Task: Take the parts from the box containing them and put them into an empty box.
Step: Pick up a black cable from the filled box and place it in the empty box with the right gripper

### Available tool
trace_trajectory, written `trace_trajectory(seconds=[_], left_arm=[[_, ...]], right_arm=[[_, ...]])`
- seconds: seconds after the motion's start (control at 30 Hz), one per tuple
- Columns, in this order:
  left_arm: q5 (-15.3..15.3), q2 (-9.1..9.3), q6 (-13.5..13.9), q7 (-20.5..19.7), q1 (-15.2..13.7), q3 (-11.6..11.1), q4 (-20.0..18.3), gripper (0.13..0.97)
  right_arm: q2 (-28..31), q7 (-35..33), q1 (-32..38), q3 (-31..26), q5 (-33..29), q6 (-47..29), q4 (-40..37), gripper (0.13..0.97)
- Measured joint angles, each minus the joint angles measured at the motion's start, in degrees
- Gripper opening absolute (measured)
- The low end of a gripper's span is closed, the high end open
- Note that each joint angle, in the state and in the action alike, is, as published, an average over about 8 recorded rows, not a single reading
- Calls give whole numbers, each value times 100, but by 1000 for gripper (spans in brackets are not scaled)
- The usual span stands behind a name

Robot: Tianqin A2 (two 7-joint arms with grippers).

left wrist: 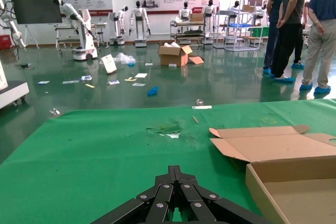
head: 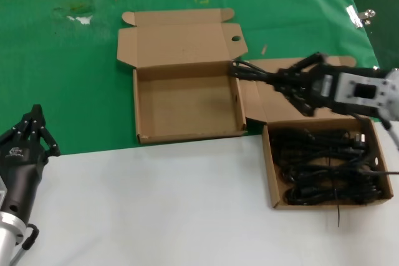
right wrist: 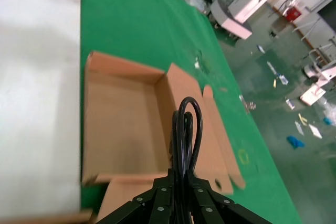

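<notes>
Your right hand (head: 269, 79) carries a limp, light bundle of black cable (head: 246, 70), pinched at its coiled middle, over the empty shallow brown cardboard box's (head: 187, 132) right wall (left hand (head: 31, 130) parked with fingers together at the desk (head: 156, 204) edge), more cables filling the twin cardboard box (head: 269, 172).

Empty box (head: 187, 101) lies open from above; its lid (head: 181, 35) lies folded back flat on the far side.
</notes>
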Motion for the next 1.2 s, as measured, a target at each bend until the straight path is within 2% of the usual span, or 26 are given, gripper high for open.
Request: trace_trajectory(seconds=[0.3,0.7,0.9,1.2], left_arm=[[0,0,0,0,0,0,0,140],[0,0,0,0,0,0,0,140],[0,0,0,0,0,0,0,140],[0,0,0,0,0,0,0,140]], right_arm=[[-833,-251,388,-324,-178,279,-499,171],[-1884,-1026,851,-633,-208,558,-1585,171],[-2448,-1862,1181,-617,-57,665,-2611,171],[-3263,-3812,1895,-173,410,825,-4778,171]])
